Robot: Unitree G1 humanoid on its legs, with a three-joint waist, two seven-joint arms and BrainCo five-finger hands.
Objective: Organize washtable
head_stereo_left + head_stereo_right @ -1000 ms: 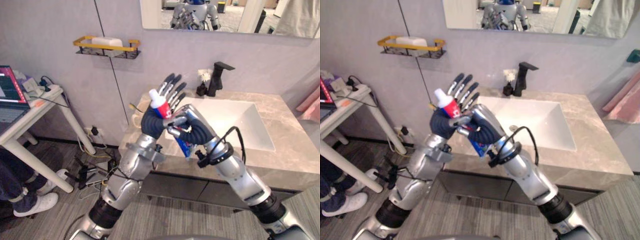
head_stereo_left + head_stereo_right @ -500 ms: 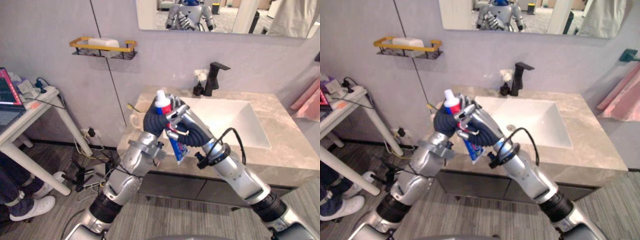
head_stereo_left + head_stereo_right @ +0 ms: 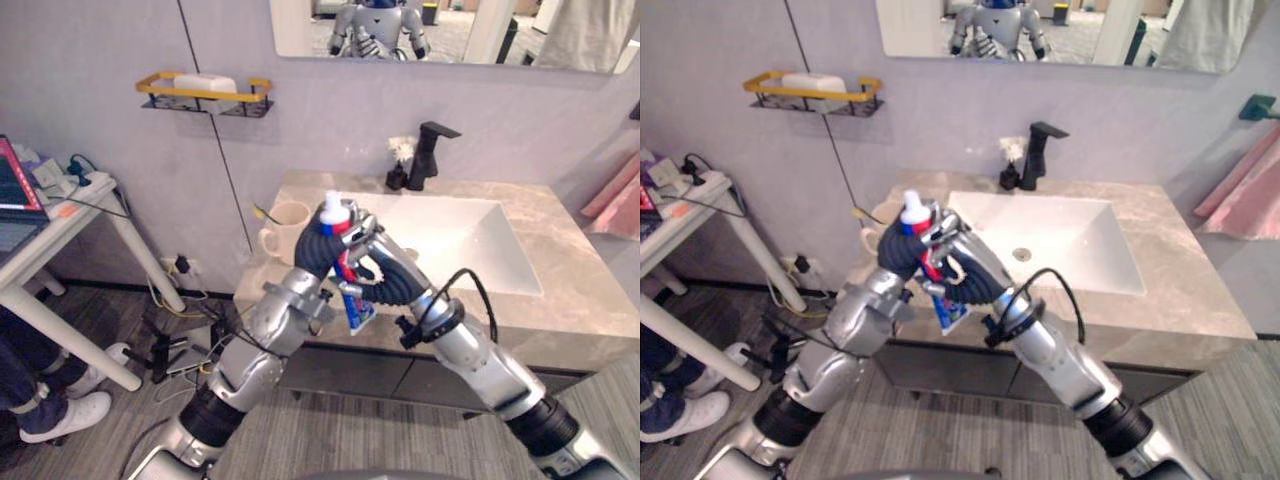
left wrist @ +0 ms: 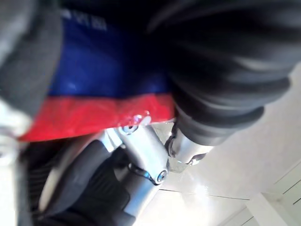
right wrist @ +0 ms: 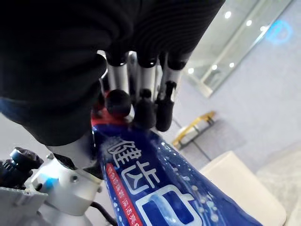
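Over the front edge of the marble washtable (image 3: 560,300), a toothpaste tube (image 3: 357,305) is held upright, cap up, with left hand (image 3: 315,250) and right hand (image 3: 388,272) both curled round it; a hand-to-hand transfer is judged underway, so release by one hand is called for next.

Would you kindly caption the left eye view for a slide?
Left hand and right hand clasp a toothpaste tube near the sink.

Bright, even light from overhead; ceiling spots (image 5: 227,14) showed in rt wrist view. Sink basin (image 3: 455,235) glared white. Cabinet front (image 3: 350,372) under tabletop (image 3: 585,305) lay in shade. Lt wrist view: dark foreground, bright bkgd.
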